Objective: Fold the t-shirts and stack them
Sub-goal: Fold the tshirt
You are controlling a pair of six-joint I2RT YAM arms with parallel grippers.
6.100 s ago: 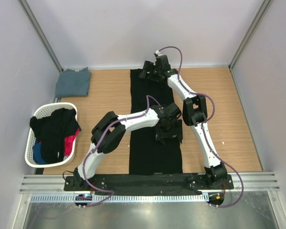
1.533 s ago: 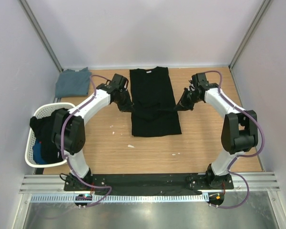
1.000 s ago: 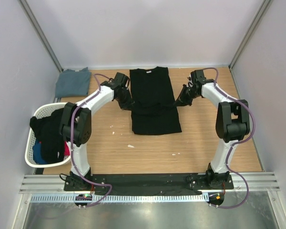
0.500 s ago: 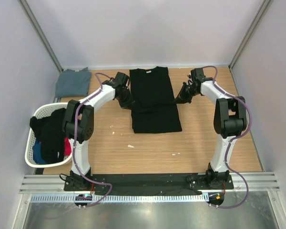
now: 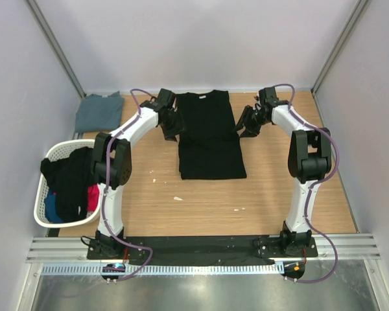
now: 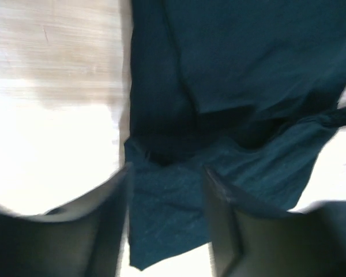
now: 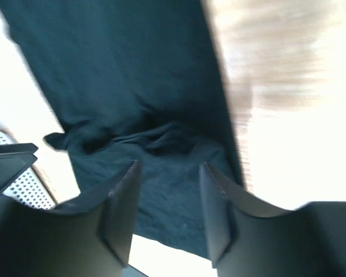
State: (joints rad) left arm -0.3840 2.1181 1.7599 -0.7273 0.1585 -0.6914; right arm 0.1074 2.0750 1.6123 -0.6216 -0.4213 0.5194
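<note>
The black t-shirt (image 5: 211,139) lies flat mid-table as a narrow folded rectangle, collar at the far end. My left gripper (image 5: 170,123) hovers at its left edge and my right gripper (image 5: 245,123) at its right edge. In the left wrist view the left gripper (image 6: 167,231) stands open over the dark cloth (image 6: 230,69), which lies loose under the gap. The right gripper (image 7: 167,213) is open the same way above the shirt (image 7: 121,69). A slate grey-blue t-shirt (image 5: 99,111) sits folded at the far left corner.
A white laundry basket (image 5: 63,149) with black, pink and blue clothes stands at the left edge. Grey walls and metal posts close in the wooden table (image 5: 279,194) on three sides. A few small white specks lie on the wood near the shirt.
Both grippers have gone from shut to open, letting go of the black shirt's side edges. Both have drifted a little toward the far end of the table.
</note>
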